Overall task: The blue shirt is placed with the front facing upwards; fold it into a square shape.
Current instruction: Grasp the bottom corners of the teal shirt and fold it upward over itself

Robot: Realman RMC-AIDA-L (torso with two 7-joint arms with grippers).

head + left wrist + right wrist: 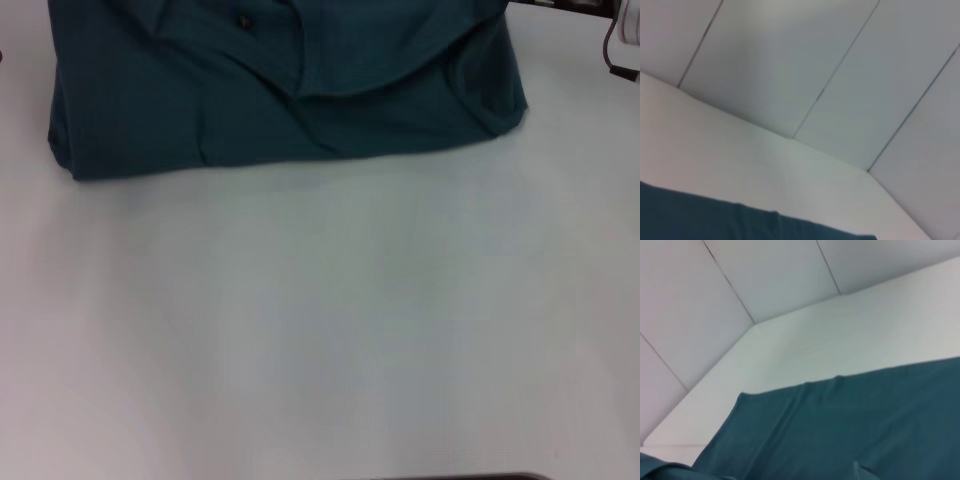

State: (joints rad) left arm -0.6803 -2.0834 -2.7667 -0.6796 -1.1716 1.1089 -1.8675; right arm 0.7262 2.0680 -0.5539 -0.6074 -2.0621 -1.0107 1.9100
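The blue shirt lies folded at the far side of the white table, a broad dark teal-blue bundle whose near edge runs almost straight across from the left to the right, slightly higher toward the right. Its left end is a thick rounded fold, and its right end tapers to a soft corner. Layers overlap on top — a curved flap edge sweeps down through the middle and back up toward the right, with creases fanning out beneath it. A small dark spot, perhaps the neck label, sits near the far edge of the cloth; what it is cannot be told for sure. No lettering shows on the upward-facing cloth. The far part of the shirt is cut off by the top of the head view. Everything nearer than the shirt is bare white tabletop. In the left wrist view a strip of the same teal cloth lies against the table's surface, with pale wall panels beyond. In the right wrist view the shirt fills more of the picture — smooth with a few long wrinkles — and the table corner and panelled wall stand beyond it. Neither the left gripper nor the right gripper appears in any view, so their fingers' state cannot be told. A dark cable hangs at the far right edge.
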